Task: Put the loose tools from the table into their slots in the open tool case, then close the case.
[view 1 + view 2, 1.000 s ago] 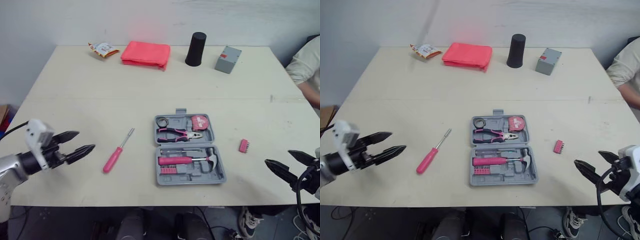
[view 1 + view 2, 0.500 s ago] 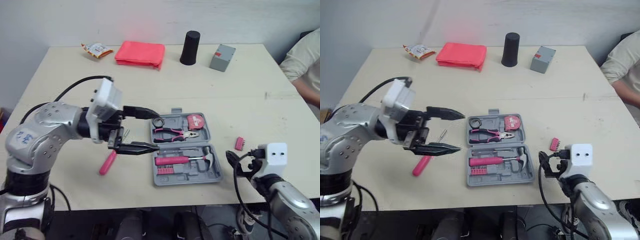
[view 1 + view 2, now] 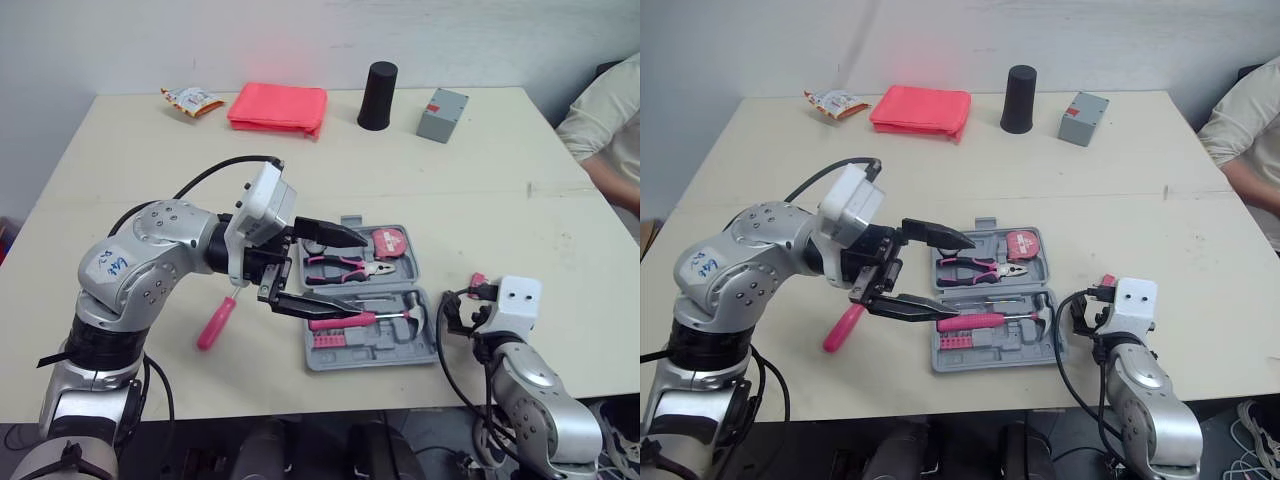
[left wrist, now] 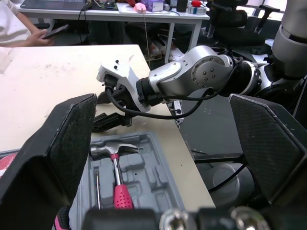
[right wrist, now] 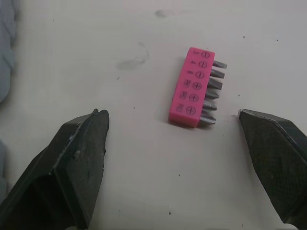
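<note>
The left gripper [image 3: 355,279] has swung over the open tool case [image 3: 372,352], fingers spread, with the screwdriver [image 3: 214,324] lying beside it on the table, while the right gripper [image 5: 170,113], fingers wide apart, flanks the bit holder [image 5: 191,87], seen whole in its wrist view.

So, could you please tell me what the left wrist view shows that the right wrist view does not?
The left wrist view adds the hammer seated in the tool case, the right arm beyond it, and a person's hand at the table. The right wrist view adds the pink bit holder lying loose on the table, between the right gripper and its open jaws. Both share the beige table, and the left gripper has its jaws open too.
</note>
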{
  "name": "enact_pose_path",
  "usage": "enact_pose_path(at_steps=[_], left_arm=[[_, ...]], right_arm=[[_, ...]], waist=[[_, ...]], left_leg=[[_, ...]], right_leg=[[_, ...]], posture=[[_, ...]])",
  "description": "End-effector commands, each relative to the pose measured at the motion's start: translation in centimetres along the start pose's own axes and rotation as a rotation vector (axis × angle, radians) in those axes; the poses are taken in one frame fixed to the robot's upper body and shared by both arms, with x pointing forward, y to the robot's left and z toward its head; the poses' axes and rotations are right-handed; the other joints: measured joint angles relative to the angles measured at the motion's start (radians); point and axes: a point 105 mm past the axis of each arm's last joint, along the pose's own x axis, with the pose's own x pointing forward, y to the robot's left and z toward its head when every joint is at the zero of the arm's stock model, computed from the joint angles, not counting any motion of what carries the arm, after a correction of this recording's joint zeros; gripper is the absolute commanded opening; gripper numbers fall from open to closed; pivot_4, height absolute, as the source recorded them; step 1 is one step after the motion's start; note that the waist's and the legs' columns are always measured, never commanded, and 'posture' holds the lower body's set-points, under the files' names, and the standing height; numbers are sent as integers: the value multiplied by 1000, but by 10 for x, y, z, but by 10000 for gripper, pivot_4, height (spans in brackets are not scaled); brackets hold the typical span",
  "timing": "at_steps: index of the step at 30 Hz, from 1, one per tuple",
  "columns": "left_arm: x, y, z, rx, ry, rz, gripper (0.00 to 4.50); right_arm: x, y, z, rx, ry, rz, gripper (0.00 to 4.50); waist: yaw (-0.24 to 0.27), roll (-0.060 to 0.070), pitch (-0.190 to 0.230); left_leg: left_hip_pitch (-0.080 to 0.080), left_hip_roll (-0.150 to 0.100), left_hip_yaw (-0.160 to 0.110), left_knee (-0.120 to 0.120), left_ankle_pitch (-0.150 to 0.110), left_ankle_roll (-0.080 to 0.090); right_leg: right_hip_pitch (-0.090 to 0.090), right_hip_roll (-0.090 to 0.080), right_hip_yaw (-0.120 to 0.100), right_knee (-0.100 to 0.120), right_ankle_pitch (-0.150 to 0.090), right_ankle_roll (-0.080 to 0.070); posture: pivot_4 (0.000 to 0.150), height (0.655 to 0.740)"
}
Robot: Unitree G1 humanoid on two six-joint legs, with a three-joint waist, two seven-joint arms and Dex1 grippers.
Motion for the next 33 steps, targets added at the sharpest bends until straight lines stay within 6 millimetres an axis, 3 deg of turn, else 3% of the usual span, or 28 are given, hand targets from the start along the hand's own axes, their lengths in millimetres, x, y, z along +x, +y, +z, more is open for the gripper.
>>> enact_pose_path(at_steps=[1,3,5,18,29,33], left_arm=[[4,-1,5,32,-7,-15,44969],[5,0,5,35,-8,-17,45000],[5,0,4,37,-6,-17,45000],[3,-1,2,54,3,-9,45000],[2,-1,1,65,2,-4,45000],[2,-1,1,66,2,-2,45000]], right_arm=[[2,-9,-5,-5,11,-61,42567],[1,-12,-7,0,16,-83,36200],[2,-15,-9,7,22,-102,27043],[0,-37,-9,11,15,-203,27043],[13,-24,-1,-4,-20,-46,27043],[15,-31,-4,-41,-5,13,27043]], waist=[[0,0,0],[0,0,0],[3,0,0],[3,-1,0],[-2,-1,0],[-2,-1,0]], left_leg=[[0,0,0,0,0,0],[0,0,0,0,0,0],[0,0,0,0,0,0],[0,-1,-2,1,0,1],[0,0,-1,1,0,1],[1,0,-1,1,0,1]], right_leg=[[0,0,0,0,0,0],[0,0,0,0,0,0],[0,0,0,0,0,0],[1,-1,0,0,0,0],[1,0,0,0,0,0],[1,0,0,0,0,0]], posture=[[1500,7361],[1500,7361],[1500,7361],[1500,7361],[1500,7361],[1500,7361]])
